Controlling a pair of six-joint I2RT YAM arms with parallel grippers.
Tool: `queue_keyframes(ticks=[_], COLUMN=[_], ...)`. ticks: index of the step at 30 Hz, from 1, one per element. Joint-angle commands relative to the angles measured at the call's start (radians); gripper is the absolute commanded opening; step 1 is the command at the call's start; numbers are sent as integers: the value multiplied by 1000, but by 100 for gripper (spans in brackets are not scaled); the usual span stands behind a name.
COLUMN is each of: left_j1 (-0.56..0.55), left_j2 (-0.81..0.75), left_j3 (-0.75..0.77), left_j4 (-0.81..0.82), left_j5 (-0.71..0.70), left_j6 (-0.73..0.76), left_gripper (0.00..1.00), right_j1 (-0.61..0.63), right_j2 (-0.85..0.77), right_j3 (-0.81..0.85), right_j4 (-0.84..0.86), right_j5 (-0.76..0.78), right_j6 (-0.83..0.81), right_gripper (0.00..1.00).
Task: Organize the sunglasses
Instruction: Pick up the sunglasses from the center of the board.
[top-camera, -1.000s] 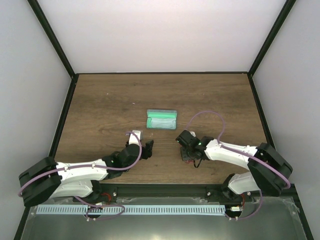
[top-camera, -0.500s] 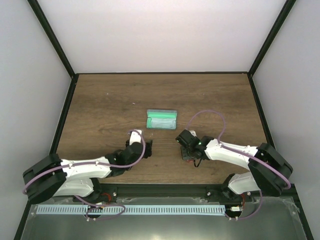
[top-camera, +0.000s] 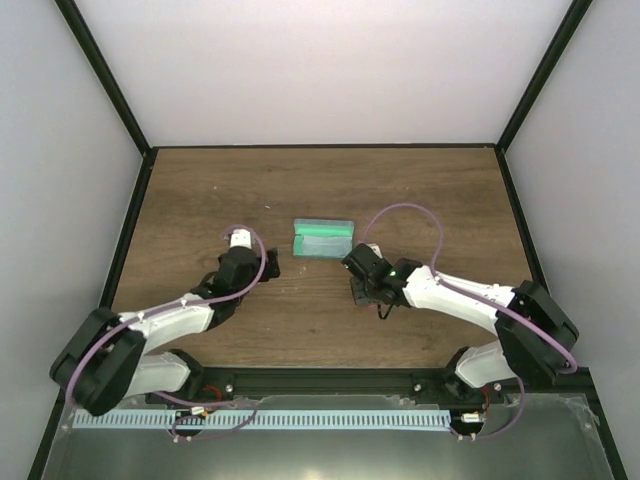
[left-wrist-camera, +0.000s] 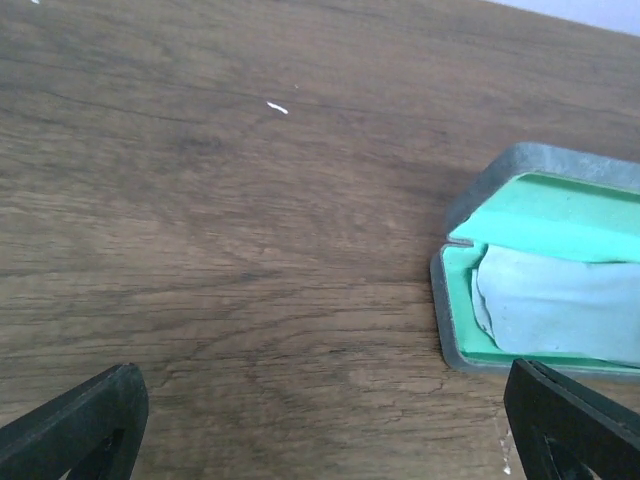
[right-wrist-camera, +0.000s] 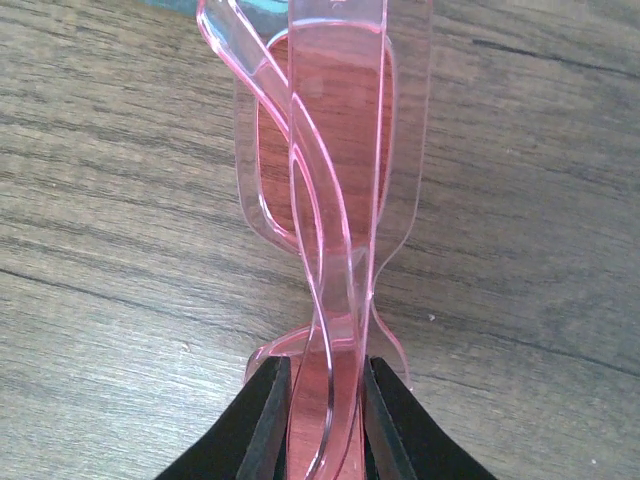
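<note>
The sunglasses (right-wrist-camera: 335, 150) are a folded pair in translucent pink plastic, and they are held flat just above the wood. My right gripper (right-wrist-camera: 325, 420) is shut on them near one end. From above, that gripper (top-camera: 356, 272) is just right of the case's near right corner. The blue-grey case (top-camera: 324, 240) lies open with its green lining up and a pale blue cloth (left-wrist-camera: 560, 305) inside. My left gripper (top-camera: 265, 268) stands wide open and empty, left of the case (left-wrist-camera: 540, 270). Only its fingertips (left-wrist-camera: 80, 425) show, at the frame's bottom corners.
The brown wooden table (top-camera: 200, 210) is boxed in by a black frame and pale walls. A small white speck (left-wrist-camera: 277, 107) lies on the wood far from the case. Both arm bases sit at the near edge.
The left arm swung up and left, away from the near middle, to the case's left side, and its jaws opened wider. The right gripper edged toward the case with the sunglasses.
</note>
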Motion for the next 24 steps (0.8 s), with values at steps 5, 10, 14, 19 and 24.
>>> queue_keyframes(ticks=[5,10,14,19,24], left_j1=[74,134,209,323,379], left_j2=[293,428,514,696,873], left_j3=[103,152,201,305,413], left_j4=[163,214,271,375,499], left_j5=[221,296,415,652,845], left_j6=[44,21,24,4,-18], left_gripper=[71,43,26,19,18], right_j1=[-15,-37,-40,-40,-40], right_j2=[-27,-63,-64,-68,-75], right_j3=[44,20,13,-19,-19], right_j4=[-1,25,37,78,73], right_j5=[20,-2,-7,-50,-44], right_j6=[-42,-49,-48,-52,-50], right_gripper=[15,15,15,15,15])
